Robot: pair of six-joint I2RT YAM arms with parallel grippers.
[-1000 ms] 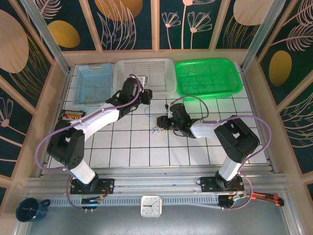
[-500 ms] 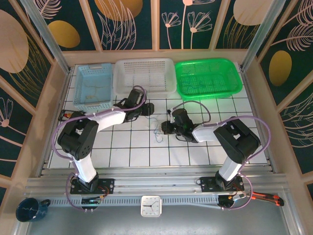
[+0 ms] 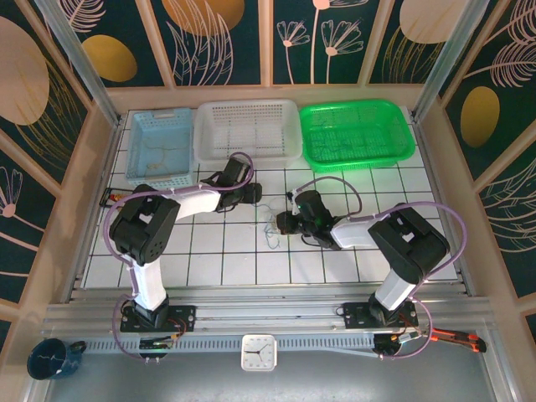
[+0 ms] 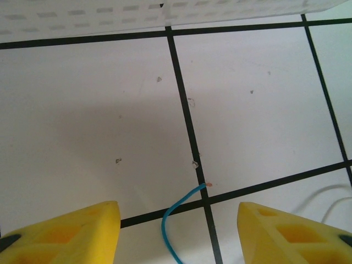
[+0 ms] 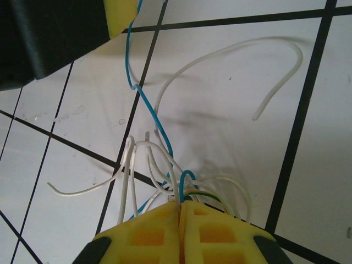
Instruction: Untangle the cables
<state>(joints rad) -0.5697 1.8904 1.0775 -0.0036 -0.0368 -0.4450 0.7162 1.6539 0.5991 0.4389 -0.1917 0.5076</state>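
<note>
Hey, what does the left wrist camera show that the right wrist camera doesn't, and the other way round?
Left wrist adds: the white perforated plastic basket along the top, and the left gripper open astride the thin blue wire. Right wrist adds: the right gripper shut on the bundle of thin whitish and blue wires. Shared: that blue wire and the white tiled table with black grid lines.
</note>
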